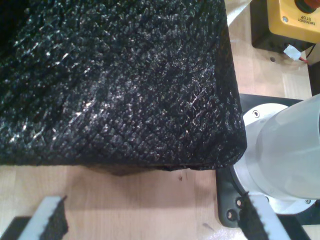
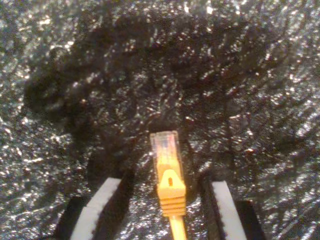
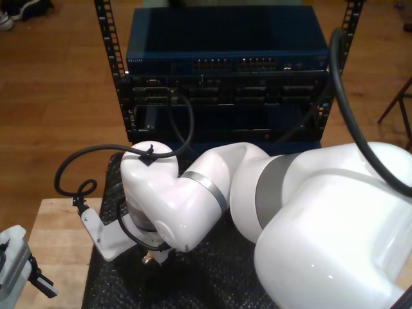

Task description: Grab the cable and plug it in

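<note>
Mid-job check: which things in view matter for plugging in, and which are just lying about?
For the job:
- cable, its clear plug lying on the black mat between my second claw's open fingers
- rack switch with its ports

Just there:
- emergency stop box
- my first claw, open and empty over the wooden table

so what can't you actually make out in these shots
- The cable: second wrist view cuts off its run at the picture edge.
- My second gripper: hidden behind the white arm in the exterior view.
- Ports on the blue rack unit: too small in the exterior view to tell free ones.
- My first gripper: fingertips cut off by the edge of the first wrist view.
</note>
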Robot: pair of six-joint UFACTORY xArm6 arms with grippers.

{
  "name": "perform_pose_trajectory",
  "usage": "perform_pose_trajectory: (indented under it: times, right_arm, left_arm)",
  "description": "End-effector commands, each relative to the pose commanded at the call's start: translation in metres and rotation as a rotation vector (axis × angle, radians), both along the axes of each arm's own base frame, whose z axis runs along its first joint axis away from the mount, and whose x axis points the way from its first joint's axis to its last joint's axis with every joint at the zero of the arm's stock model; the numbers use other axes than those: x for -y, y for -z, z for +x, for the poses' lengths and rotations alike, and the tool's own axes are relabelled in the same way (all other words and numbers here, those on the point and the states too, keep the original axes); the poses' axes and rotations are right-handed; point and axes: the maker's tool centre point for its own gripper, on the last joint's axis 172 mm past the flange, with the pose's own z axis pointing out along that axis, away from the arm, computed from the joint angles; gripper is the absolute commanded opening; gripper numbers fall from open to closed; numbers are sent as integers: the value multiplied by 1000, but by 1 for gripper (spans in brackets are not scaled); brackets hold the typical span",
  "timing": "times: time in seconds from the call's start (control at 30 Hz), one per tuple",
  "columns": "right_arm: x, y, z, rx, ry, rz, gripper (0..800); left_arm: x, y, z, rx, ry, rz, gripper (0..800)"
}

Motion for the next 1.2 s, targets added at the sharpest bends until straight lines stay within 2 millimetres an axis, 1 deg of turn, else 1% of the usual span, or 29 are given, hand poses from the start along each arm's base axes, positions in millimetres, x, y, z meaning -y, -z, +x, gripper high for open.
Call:
perform_pose_trajectory:
  times: [0.33,0.47,0.83,1.03,1.1,1.2]
  right_arm:
    - [-4,-2,3,11,-1,15,360]
    - [-5,-2,4,16,-2,19,302]
    - [0,-3,7,19,6,20,297]
    - [0,-5,9,22,8,23,203]
    - [-1,-5,8,22,6,23,186]
    - [0,-5,8,21,8,22,186]
  left_arm:
    - [0,0,0,0,0,0,800]
    - [0,0,0,0,2,0,800]
    - [0,0,0,0,2,0,800]
    - [1,0,0,0,3,0,800]
    - [0,0,0,0,2,0,800]
    - [0,0,0,0,2,0,800]
